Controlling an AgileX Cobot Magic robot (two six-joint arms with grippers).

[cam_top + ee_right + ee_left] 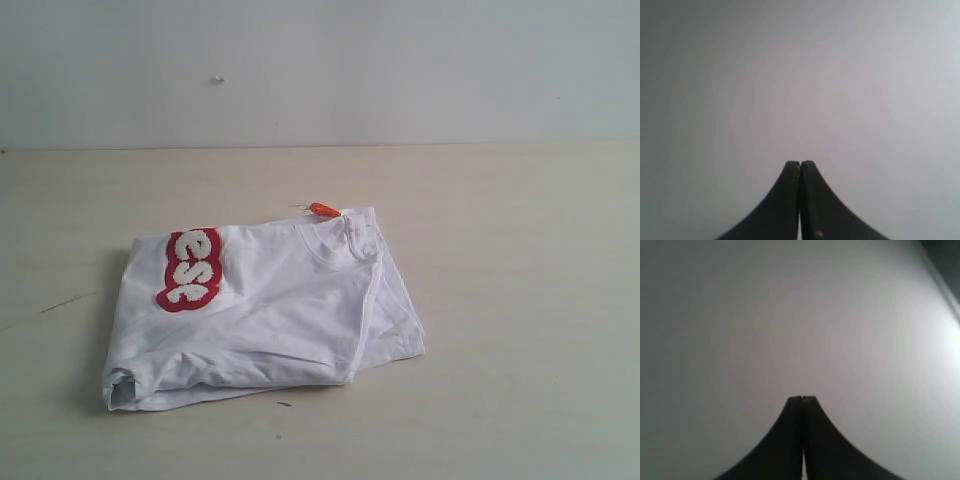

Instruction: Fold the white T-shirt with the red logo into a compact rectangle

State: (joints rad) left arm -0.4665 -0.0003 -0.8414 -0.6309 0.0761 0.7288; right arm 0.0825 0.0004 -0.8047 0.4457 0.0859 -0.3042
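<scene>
The white T-shirt [270, 310] lies folded into a rough rectangle on the table in the exterior view. Part of the red logo [190, 268] shows on its top layer at the left, with the letters "est" visible. The ribbed collar [340, 245] and the orange neck tag [324, 209] sit at the far right corner of the fold. Neither arm appears in the exterior view. My left gripper [802, 399] is shut on nothing, facing a blank pale surface. My right gripper [800, 163] is likewise shut with nothing in it, facing a plain grey surface.
The shirt rests on a light wooden table [520, 300] that runs back to a pale wall [400, 70]. A small dark speck [285, 404] lies just in front of the shirt.
</scene>
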